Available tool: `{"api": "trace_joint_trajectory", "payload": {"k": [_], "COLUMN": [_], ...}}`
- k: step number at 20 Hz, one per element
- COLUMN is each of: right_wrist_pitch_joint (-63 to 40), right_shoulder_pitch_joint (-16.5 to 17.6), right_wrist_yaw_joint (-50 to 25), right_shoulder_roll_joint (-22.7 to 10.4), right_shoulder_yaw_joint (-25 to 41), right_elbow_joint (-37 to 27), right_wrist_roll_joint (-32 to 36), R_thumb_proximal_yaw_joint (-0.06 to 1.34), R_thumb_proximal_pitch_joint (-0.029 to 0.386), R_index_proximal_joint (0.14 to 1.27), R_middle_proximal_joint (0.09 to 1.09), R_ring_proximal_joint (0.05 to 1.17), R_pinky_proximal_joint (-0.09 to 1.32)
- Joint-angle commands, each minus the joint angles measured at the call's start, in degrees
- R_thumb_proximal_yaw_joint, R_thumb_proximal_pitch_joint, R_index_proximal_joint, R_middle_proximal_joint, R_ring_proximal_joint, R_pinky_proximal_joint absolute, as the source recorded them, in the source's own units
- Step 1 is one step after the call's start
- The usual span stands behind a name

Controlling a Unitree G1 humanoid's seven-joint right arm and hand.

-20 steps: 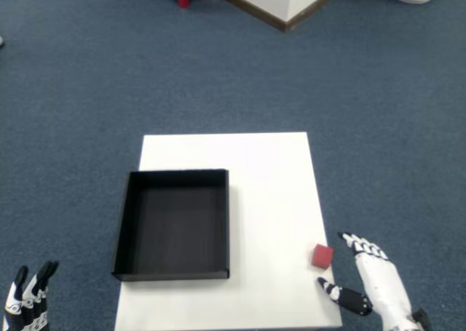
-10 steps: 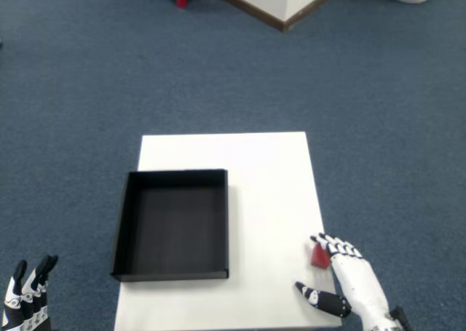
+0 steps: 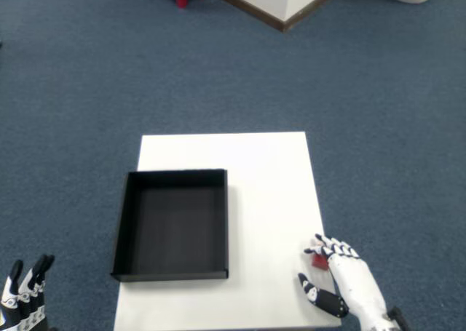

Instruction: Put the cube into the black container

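The cube [image 3: 317,259] is sitting on the white table [image 3: 262,171] near its right edge, at about four o'clock from the table's middle, and we are seeing only a sliver of its red top because our right hand [image 3: 349,284] is lying over it. We are reaching in from the five o'clock corner, which is probably why the fingers cover the cube's far side and leave only its near left part showing. The fingertips [image 3: 325,244] are curling over the cube's far edge, while the thumb [image 3: 320,300] is stretching out along the table at seven o'clock from the cube, apart from it. We cannot tell whether the fingers are pressing on the cube or only hovering just above it; no pinch is showing, and we judge that the grasp is not yet made.

The black container [image 3: 172,225] is standing empty at nine o'clock from the cube, well apart from it, with bare table between them. Its open top is facing us, so a carry across and a drop should serve.

Around the table, blue carpet [image 3: 87,91] is spreading in all directions.
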Motion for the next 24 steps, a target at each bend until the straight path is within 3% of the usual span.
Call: {"api": "trace_joint_trajectory", "payload": {"k": [1, 5, 8, 14, 19, 21, 24], "right_wrist_pitch_joint": [-1.0, 0.4, 1.4, 2.5, 2.7, 2.9, 4.5], "right_shoulder_pitch_joint": [-1.9, -2.2, -2.8, -3.3, -2.7, -2.7, -2.3], "right_wrist_yaw_joint": [-2.8, -2.5, -1.8, -0.1, 0.8, 1.3, 1.8], "right_shoulder_roll_joint": [-1.1, -0.7, -0.5, 0.1, 0.6, 0.5, 0.6], "right_shoulder_yaw_joint": [-0.4, -0.3, -0.6, -1.6, -2.5, -2.9, -3.5], "right_elbow_joint": [-0.5, 0.8, 2.0, 3.5, 4.2, 4.4, 4.9], "right_wrist_roll_joint": [-0.2, -0.4, -0.2, 0.8, 1.8, 2.0, 2.6], "R_thumb_proximal_yaw_joint": [0.81, 0.81, 0.83, 0.84, 0.86, 0.87, 0.88], "R_thumb_proximal_pitch_joint": [0.166, 0.165, 0.151, 0.132, 0.132, 0.138, 0.156], "R_index_proximal_joint": [0.54, 0.55, 0.38, 0.22, 0.18, 0.18, 0.42], "R_middle_proximal_joint": [0.16, 0.16, 0.17, 0.17, 0.16, 0.16, 0.17], "R_ring_proximal_joint": [0.12, 0.13, 0.13, 0.15, 0.16, 0.16, 0.17], "R_pinky_proximal_joint": [-0.03, -0.03, -0.02, -0.02, -0.01, 0.00, 0.01]}}
